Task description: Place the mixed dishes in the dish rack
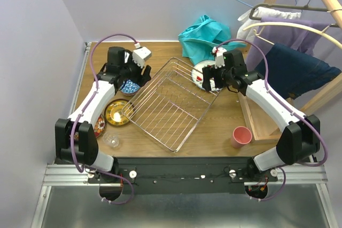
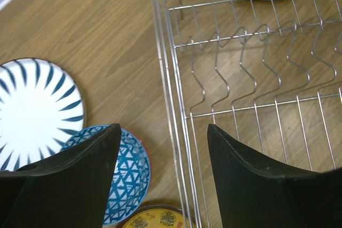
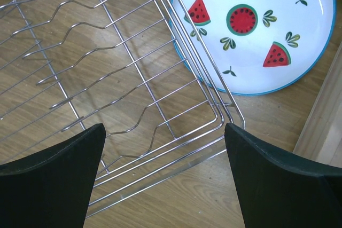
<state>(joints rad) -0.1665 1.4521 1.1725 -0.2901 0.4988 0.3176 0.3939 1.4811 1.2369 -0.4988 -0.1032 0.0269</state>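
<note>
The silver wire dish rack (image 1: 170, 104) lies at an angle mid-table and holds no dishes. My left gripper (image 1: 140, 76) is open over its left rim, above a blue patterned bowl (image 1: 130, 86). The left wrist view shows the open gripper (image 2: 164, 127), the rack (image 2: 240, 100), the bowl (image 2: 128, 169), a blue-striped plate (image 2: 35, 108) and a gold saucer (image 2: 157, 218). My right gripper (image 1: 209, 78) is open over the rack's far right corner, beside the white plate with red fruit marks (image 1: 200, 70). The right wrist view shows that gripper (image 3: 164, 127), the rack corner (image 3: 214, 110) and the plate (image 3: 256, 25).
The gold saucer (image 1: 117, 112), a red saucer (image 1: 100, 126) partly under my left arm and a clear glass (image 1: 111, 141) sit at the near left. A pink cup (image 1: 241, 136) stands at the near right. A teal cloth (image 1: 206, 38) lies behind. A wooden clothes frame (image 1: 262, 124) stands on the right.
</note>
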